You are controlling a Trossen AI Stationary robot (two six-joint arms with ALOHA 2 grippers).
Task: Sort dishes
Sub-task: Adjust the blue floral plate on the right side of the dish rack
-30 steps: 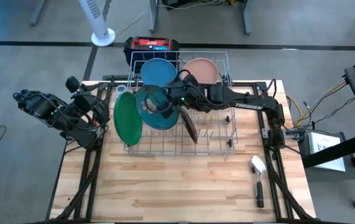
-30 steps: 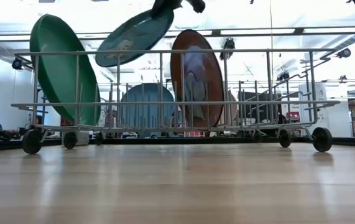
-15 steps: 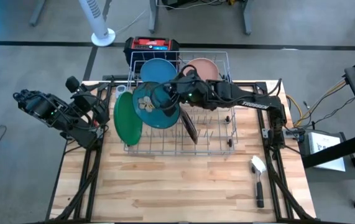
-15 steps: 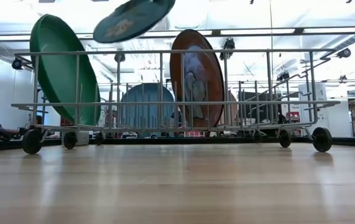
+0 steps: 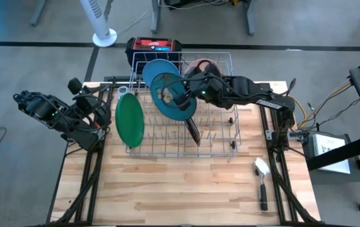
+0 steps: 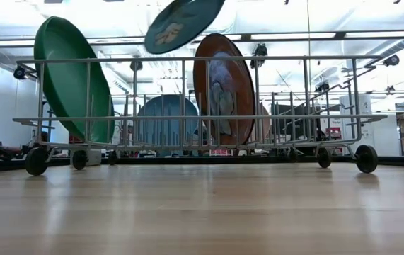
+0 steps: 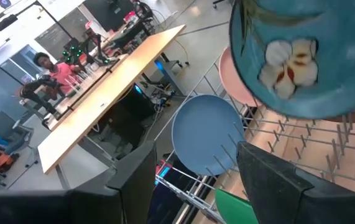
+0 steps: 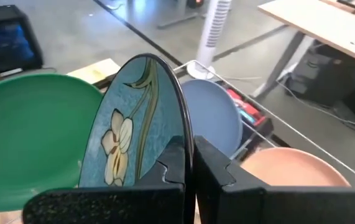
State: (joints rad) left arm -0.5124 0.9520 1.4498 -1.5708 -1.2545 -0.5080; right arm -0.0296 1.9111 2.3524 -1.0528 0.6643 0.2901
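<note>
Grey floor surrounds the wooden worktop [image 5: 167,189] in the high view, where a grey wire rack [image 5: 183,107] holds a green plate [image 5: 130,120] standing at its left end, a light blue plate [image 5: 157,68] and a pale pink plate [image 5: 206,65] at the back, and a dark orange-brown plate [image 5: 192,131] near the middle. The right end effector [image 5: 188,90] is clamped on the rim of a teal flower-painted plate [image 5: 172,98], held tilted above the rack. The left end effector [image 5: 101,108] waits off the worktop's left edge, fingers apart and empty; a white-headed brush [image 5: 261,173] lies at the right. From the low view, the teal plate hangs slanted above the rack's top rail, clear of the green and orange-brown plates. The left wrist view shows the teal plate's flowered face above the blue and pink plates. The right wrist view shows the fingers [image 8: 171,168] pinching the teal plate edge-on.
</note>
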